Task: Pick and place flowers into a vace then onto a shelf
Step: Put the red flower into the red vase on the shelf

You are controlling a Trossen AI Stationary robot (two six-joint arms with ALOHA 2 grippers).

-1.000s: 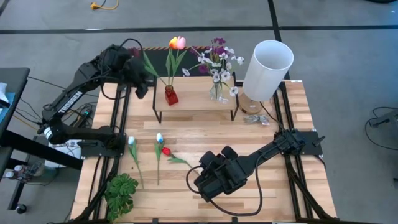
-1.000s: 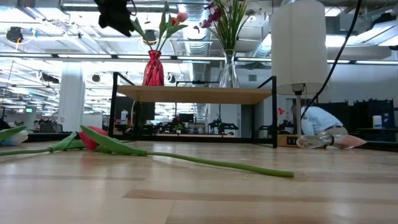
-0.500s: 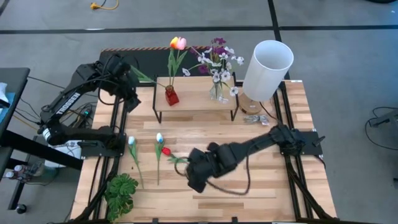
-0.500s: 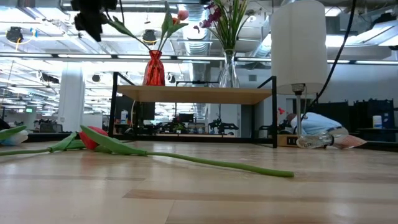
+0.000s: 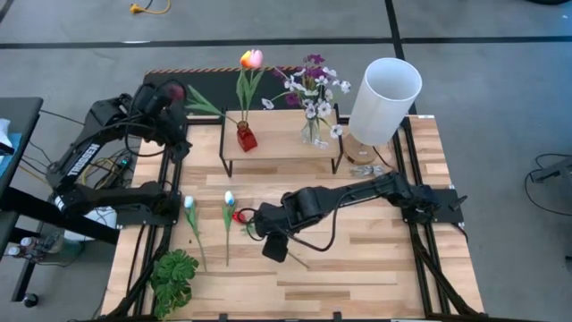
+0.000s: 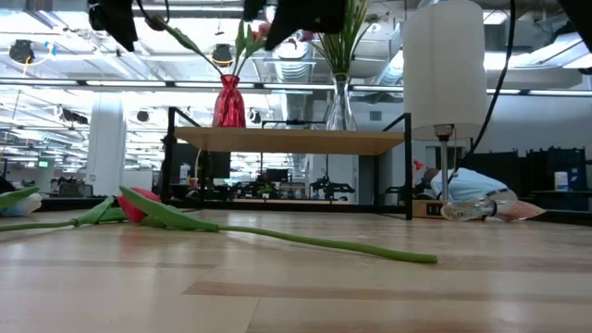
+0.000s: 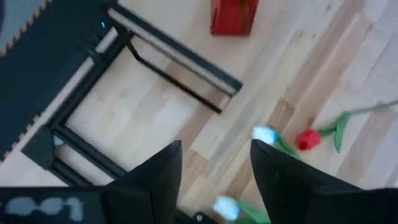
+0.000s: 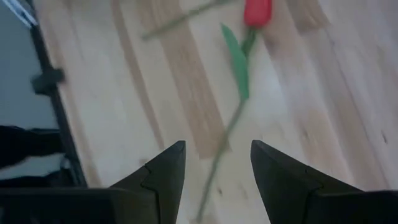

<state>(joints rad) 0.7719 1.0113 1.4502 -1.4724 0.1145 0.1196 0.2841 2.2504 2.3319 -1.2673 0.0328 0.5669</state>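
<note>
Moved: right arm has swung further toward frame centre-left since half a second ago; left arm has pulled back to the upper left.
Table (image 5: 375, 268): pale wood planks, fills the frame's middle.
Lamp (image 5: 384, 98): white shade, upper right.
Shelf (image 5: 281, 134): upper centre, bearing a red vase (image 5: 246, 137) with an orange-pink tulip (image 5: 252, 60) and a clear vase with purple and white blossoms (image 5: 311, 85).
Right gripper (image 5: 273, 243): centre, above the red tulip's (image 8: 257, 11) stem, fingers (image 8: 163, 171) parted, empty.
Left gripper (image 5: 170, 93): upper left, fingers (image 7: 160, 171) spread, empty.
Loose flowers: two white tulips (image 5: 189, 203), centre-left, beside the red one.
Leafy plant (image 5: 174, 275): lower left.
</note>
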